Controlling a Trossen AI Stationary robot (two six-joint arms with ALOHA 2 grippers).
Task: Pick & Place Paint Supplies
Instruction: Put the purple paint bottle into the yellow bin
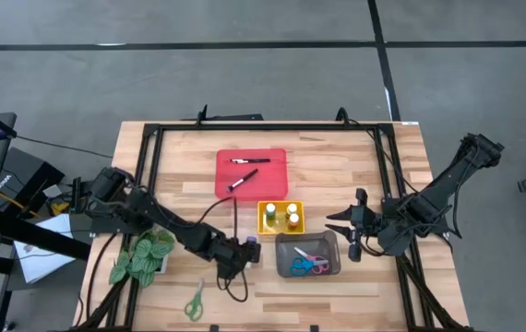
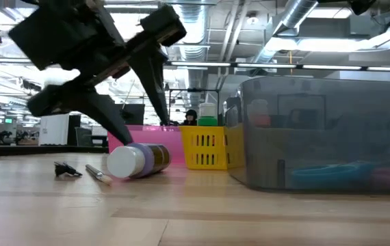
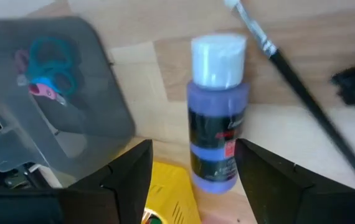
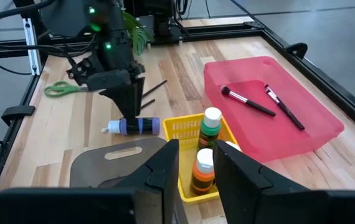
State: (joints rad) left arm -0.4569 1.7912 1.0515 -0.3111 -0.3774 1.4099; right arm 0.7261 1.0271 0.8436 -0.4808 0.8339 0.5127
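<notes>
The red tray (image 1: pixel 251 172) holds two paintbrushes (image 4: pixel 247 102), the yellow tray (image 4: pixel 172 135) three upright bottles (image 4: pixel 211 127), and the grey tray (image 1: pixel 307 254) pink and blue scissors (image 1: pixel 309 265). A purple bottle (image 3: pixel 217 118) with a white cap and dark label lies on the surface beside a loose brush (image 3: pixel 302 99). The left pincer (image 3: pixel 193 163) straddles it, fingers spread and not gripping; the right pincer (image 4: pixel 196 163) hovers partly open and empty near the trays, while green scissors (image 1: pixel 194 302) lie far left.

Wood table (image 1: pixel 337 152): 3 trays, bottle (image 3: pixel 218 112), scissors (image 1: pixel 194 302).
</notes>
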